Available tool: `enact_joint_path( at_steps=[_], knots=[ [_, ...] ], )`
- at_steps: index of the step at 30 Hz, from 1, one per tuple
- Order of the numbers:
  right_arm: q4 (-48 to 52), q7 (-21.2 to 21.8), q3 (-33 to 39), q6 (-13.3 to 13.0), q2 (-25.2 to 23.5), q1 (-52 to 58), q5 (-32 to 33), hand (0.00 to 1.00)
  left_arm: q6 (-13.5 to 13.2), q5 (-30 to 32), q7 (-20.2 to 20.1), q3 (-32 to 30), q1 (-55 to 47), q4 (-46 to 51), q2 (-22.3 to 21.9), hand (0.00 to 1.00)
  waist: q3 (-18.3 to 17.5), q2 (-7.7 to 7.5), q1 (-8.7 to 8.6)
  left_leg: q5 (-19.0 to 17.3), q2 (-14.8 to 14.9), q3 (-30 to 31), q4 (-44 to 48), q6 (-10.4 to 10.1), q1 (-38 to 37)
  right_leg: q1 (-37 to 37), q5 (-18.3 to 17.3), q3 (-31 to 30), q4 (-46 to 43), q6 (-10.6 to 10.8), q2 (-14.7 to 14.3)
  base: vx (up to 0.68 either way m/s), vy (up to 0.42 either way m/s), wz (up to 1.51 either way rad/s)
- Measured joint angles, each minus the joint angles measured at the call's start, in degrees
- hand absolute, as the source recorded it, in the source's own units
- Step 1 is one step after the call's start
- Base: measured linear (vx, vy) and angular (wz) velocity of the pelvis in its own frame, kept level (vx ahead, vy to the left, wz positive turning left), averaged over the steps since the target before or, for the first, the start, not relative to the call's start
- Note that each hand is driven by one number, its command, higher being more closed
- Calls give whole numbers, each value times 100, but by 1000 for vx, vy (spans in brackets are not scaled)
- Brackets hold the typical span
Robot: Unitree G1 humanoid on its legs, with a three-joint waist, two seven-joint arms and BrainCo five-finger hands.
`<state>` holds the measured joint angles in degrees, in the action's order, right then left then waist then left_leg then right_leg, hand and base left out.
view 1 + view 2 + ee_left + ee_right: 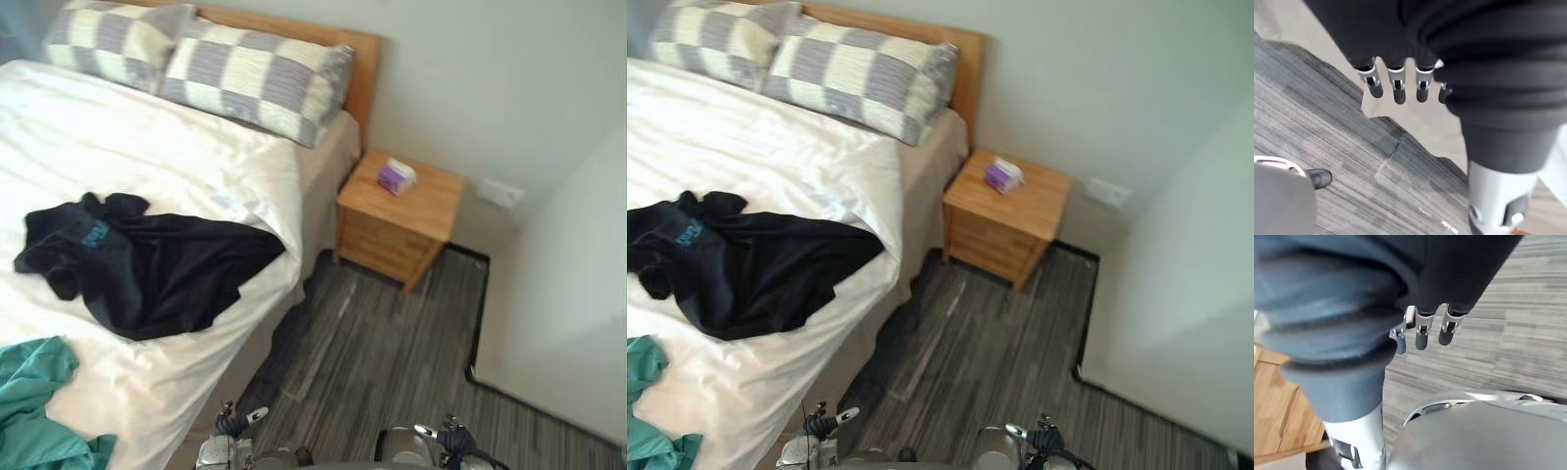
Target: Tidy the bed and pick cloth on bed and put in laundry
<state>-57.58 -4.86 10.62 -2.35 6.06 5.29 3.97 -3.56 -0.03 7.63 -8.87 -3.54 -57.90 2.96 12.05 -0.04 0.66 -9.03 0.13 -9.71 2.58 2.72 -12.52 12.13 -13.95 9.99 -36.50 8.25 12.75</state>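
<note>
A black cloth (147,264) lies crumpled and spread on the white sheet (127,147) of the bed (313,166), reaching close to the bed's right edge. A teal cloth (34,401) is bunched on the sheet nearer the robot, just apart from the black one. 1 checked pillow (255,78) and a 2nd pillow (113,44) rest side by side against the wooden headboard (358,59). A wooden nightstand (402,211) stands just beside the bed's head on the grey floor (382,343), with a small purple and white box (396,176) on top. The left hand (1399,90) hangs over the floor, fingers relaxed and holding nothing. The right hand (1421,335) hangs the same way, loose and empty.
</note>
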Motion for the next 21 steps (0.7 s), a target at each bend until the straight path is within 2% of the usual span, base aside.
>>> enact_joint_path(
  at_steps=[1, 2, 3, 4, 5, 6, 7, 8, 9, 10, 11, 12, 13, 14, 15, 16, 17, 18, 19, 21],
  knots=[
    [-9, -5, 49, -1, -1, -2, 4, 0, -5, -47, 2, -4, -25, 5, -11, 0, 5, 43, -3, -81, 90, 227, -2, -134, -35, 58, 177, -366, 942, -34, -108, 398, -276, 133],
    [-19, -9, 67, 0, -5, -2, 6, 0, -8, -61, 4, -22, -26, 9, -9, 0, 3, 39, 0, -114, 109, 374, -2, -186, -40, 106, 342, -585, 1405, -42, -111, 376, -358, 131],
    [-33, -14, 89, 0, -3, -5, 8, 0, -13, -106, 10, -30, -19, 14, -6, 0, 6, 41, 0, -205, 185, 701, 3, -320, -62, 197, 794, -1067, 2295, 9, -68, 292, -335, 103],
    [-33, -14, 104, 0, -4, -7, 8, 0, -18, -133, 11, -43, -15, 13, -3, 0, 7, 42, 1, -252, 220, 837, 15, -386, -71, 226, 931, -1221, 2545, 22, -47, 378, -478, 123],
    [-45, -12, 181, 5, -14, -14, 11, 0, -20, -170, 13, -95, -27, 10, 3, 0, 20, 49, 12, -380, 342, 1072, 46, -553, -133, 212, 1121, -1470, 2948, 5, -3, 375, -546, 118],
    [-64, -12, 190, 30, -50, -13, 7, 0, -51, -215, 14, -251, -65, 6, 13, 0, 18, -16, 24, -521, 482, 1324, 65, -766, -186, 182, 1119, -1589, 3075, 32, 68, 363, -585, 119],
    [-66, -18, 189, 38, -74, -9, 7, 0, -64, -219, 12, -314, -113, 7, 19, 0, 13, -60, 17, -583, 538, 1421, 73, -842, -230, 152, 1066, -1590, 3035, 25, 106, 344, -657, 119],
    [-68, -12, 190, 50, -90, -43, 3, 0, -83, -240, 11, -478, -121, -4, 27, 0, 36, -99, 19, -704, 736, 1523, 75, -1000, -363, 135, 1414, -1424, 2664, 381, 54, 329, -746, 104],
    [-58, -14, 175, 49, 17, -95, -8, 0, -94, -283, 0, -641, -147, -12, -152, 0, 55, 73, 21, -687, 1018, 1247, 195, -1008, -338, 280, 1449, -1229, 2093, 315, -146, 269, -611, 95],
    [-60, -16, 159, 52, 61, -130, -10, 0, -112, -284, 0, -723, -155, -16, -221, 0, 46, 143, 23, -652, 1109, 1112, 272, -1007, -298, 335, 1411, -1164, 1900, 228, -212, 269, -653, 82],
    [-84, -10, 15, 71, 241, -241, -21, 0, -148, -310, 7, -875, -207, -14, -390, 0, 41, 350, 19, -462, 1361, 953, 664, -1064, -43, 340, 1129, -893, 1622, 6, -308, 212, -487, 81],
    [-109, -9, -61, 74, 287, -250, -42, 0, -188, -338, 15, -1006, -206, 2, -445, 0, 30, 371, 6, -260, 1464, 863, 1300, -941, 384, 242, 1014, -637, 1625, -109, -241, 245, -568, 81],
    [-113, -10, -71, 73, 288, -248, -50, 0, -190, -339, 15, -1030, -203, 5, -443, 0, 32, 370, -5, -202, 1502, 790, 1464, -902, 501, 187, 1001, -555, 1664, -129, -229, 173, -408, 95],
    [-119, -20, -160, 66, 295, -210, -59, 0, -184, -398, 19, -1118, -195, 28, -438, 0, 34, 367, -30, 9, 1726, 176, 2094, -676, 864, -98, 982, -217, 1873, -212, -194, 164, -389, 106],
    [-105, -29, -278, 49, 312, -156, -58, 0, -183, -430, 20, -1177, -199, 68, -437, 0, 49, 361, -16, -41, 1989, -814, 2719, -640, 1103, -416, 946, 68, 2081, -321, -201, 164, -356, 108],
    [-105, -32, -297, 43, 315, -140, -56, 0, -183, -440, 21, -1168, -199, 69, -436, 0, 52, 357, -5, -51, 1997, -1100, 2862, -641, 1160, -524, 940, 156, 2161, -341, -202, 162, -254, 94],
    [-107, -50, -393, 40, 331, -137, -53, 0, -184, -436, 20, -1126, -197, 81, -433, 0, 53, 356, 4, -169, 1858, -1674, 3007, -669, 1247, -777, 949, 364, 2345, -375, -198, 158, -135, 74],
    [-104, -60, -410, 32, 323, -149, -22, 0, -177, -432, 19, -1056, -197, 115, -423, 0, 56, 350, 15, -375, 1628, -2091, 2809, -741, 1269, -944, 980, 522, 2466, -416, -188, 185, -85, 79],
    [-103, -74, -412, 22, 312, -145, -2, 0, -177, -430, 20, -925, -198, 115, -389, 0, 54, 346, 1, -440, 1478, -2411, 2411, -669, 1180, -1010, 1010, 656, 2500, -369, -166, 150, -24, 59],
    [-105, -81, -393, 21, 310, -133, 11, 0, -162, -416, 16, -837, -195, 109, -378, 0, 47, 353, -17, -443, 1333, -2566, 1858, -684, 972, -1041, 1030, 782, 2499, -339, -182, 161, 15, 47]
  ],
)
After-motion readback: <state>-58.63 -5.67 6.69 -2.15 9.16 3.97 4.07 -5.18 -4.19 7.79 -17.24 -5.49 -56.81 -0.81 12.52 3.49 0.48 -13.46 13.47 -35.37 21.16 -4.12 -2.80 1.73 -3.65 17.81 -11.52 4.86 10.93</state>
